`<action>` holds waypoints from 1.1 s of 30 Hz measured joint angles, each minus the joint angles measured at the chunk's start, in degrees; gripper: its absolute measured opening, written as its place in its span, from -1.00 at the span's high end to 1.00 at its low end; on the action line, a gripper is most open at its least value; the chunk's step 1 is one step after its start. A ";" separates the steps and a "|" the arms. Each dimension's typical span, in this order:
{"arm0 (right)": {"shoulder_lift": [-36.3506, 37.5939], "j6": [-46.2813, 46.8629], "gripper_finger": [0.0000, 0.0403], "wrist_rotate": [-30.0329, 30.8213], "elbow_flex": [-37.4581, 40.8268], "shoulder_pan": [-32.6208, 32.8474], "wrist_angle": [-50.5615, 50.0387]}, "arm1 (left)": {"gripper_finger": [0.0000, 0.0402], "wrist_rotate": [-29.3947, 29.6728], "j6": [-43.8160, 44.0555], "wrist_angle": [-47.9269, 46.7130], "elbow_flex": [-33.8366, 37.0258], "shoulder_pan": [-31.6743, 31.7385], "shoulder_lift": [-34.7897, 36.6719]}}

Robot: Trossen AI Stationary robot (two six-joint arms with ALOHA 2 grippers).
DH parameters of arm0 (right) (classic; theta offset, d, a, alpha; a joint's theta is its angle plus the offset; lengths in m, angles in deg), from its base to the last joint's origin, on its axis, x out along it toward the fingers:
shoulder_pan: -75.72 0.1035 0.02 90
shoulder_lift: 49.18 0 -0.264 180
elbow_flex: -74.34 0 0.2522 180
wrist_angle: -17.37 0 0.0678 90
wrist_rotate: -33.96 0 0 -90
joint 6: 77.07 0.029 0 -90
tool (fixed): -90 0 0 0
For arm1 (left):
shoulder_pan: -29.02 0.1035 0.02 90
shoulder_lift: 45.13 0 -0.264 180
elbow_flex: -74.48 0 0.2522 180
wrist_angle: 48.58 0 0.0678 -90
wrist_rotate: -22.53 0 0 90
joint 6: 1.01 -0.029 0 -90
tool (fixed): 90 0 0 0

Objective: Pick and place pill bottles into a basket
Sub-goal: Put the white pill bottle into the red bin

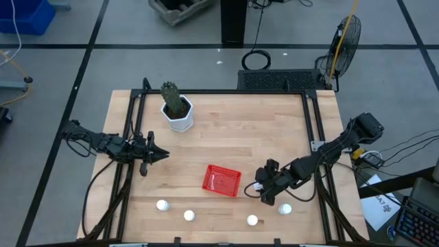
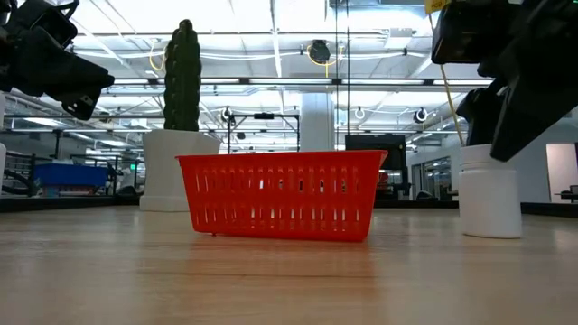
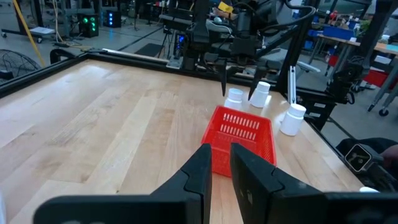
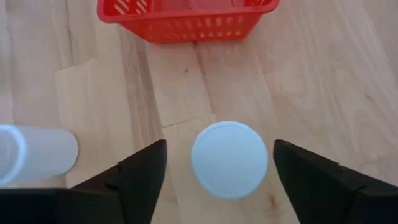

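The red mesh basket [image 1: 221, 180] stands on the table's near middle. Several white pill bottles stand upright near the front edge, among them one [image 1: 162, 204], one [image 1: 252, 220] and one [image 1: 285, 209]. My right gripper [image 1: 265, 193] hangs just right of the basket, open and pointing down. Its fingers stand on either side of a bottle's round cap [image 4: 229, 160] without touching it. In the high view the gripper partly hides this bottle. My left gripper [image 1: 162, 155] is shut and empty at the table's left, level, pointing toward the basket [image 3: 242, 134].
A white hexagonal pot with a green cactus [image 1: 178, 110] stands at the far left. Another bottle [image 4: 31, 152] stands close beside my right gripper's finger [image 4: 143, 174]. A black frame runs along the table's edges [image 1: 312, 123].
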 joint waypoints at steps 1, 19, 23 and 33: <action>0.00 0.12 -0.31 0.00 0.00 0.00 -0.02 | 0.69 0.00 0.00 0.00 0.00 0.00 0.00; 0.02 -0.38 0.25 0.02 -0.29 0.00 -0.13 | 0.69 0.00 0.00 -0.02 0.00 -0.01 0.00; 0.02 -1.96 0.24 0.28 -1.24 -0.09 -0.63 | 0.69 0.00 0.00 0.00 0.00 0.00 0.00; 2.19 -7.65 0.25 7.80 -9.30 -0.61 -8.96 | 0.69 -0.01 0.00 0.00 0.00 0.01 0.00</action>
